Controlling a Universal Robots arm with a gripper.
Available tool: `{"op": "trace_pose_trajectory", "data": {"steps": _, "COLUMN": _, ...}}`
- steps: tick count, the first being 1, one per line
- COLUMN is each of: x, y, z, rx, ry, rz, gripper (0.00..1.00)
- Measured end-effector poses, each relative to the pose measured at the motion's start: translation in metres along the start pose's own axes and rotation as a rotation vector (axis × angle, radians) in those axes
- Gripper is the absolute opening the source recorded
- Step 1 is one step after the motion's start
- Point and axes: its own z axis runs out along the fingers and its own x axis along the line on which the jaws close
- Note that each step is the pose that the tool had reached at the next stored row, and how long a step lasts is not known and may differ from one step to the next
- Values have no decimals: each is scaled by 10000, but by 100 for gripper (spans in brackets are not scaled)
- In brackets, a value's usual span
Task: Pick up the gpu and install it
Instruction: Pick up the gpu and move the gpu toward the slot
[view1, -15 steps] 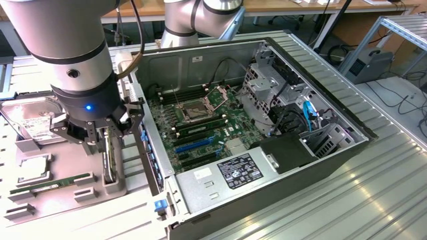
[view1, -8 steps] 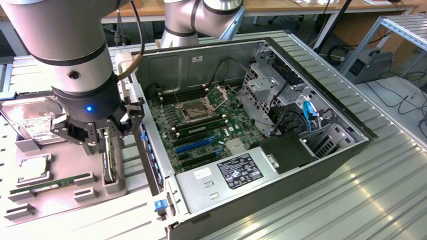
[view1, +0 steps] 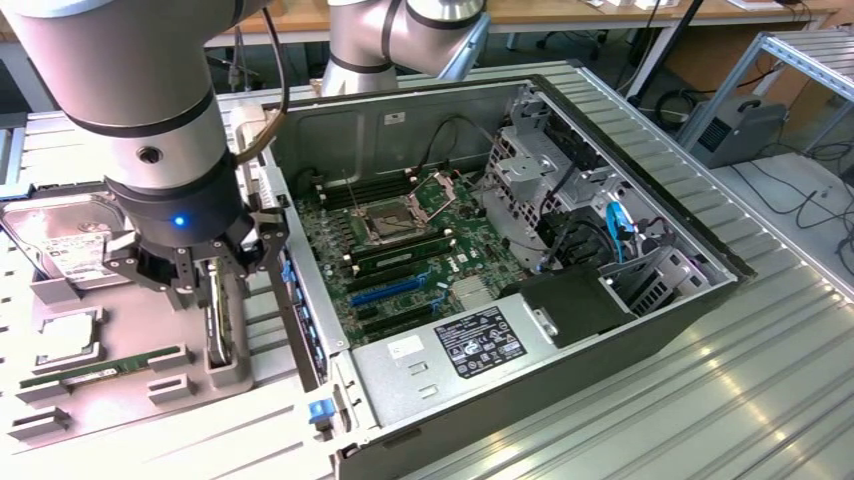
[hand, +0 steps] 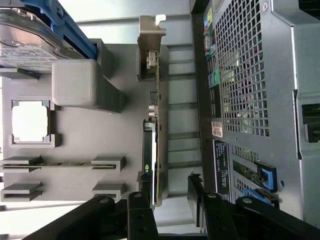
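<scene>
The gripper (view1: 211, 288) hangs at the exterior view's lower left, jaws wide, one on each side of the gpu (hand: 151, 145). The gpu stands on edge in the grey tray (view1: 120, 410), so its flat sides face the jaws. It seems not pinched yet.

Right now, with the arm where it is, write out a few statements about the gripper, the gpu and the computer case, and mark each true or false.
1. The gripper is open. True.
2. The gpu is seated in the motherboard. False: it stands on edge in the gray tray beside the computer case.
3. The gripper hangs over the gpu, with a finger on either side of the card. True.
4. The case is closed by a side panel. False: it lies open, with the motherboard exposed.
5. The hard drive sits inside the case. False: it lies in the tray, as does the RAM stick.
</scene>
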Motion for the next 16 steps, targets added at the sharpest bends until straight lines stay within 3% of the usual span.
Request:
{"op": "trace_pose_trajectory", "data": {"steps": 7, "x": 3, "y": 11, "z": 35, "rx": 2, "ry": 0, "rz": 3, "gripper": 42}}
{"op": "trace_pose_trajectory", "data": {"steps": 16, "x": 84, "y": 103, "z": 83, "rx": 1, "ry": 0, "rz": 0, "gripper": 42}}
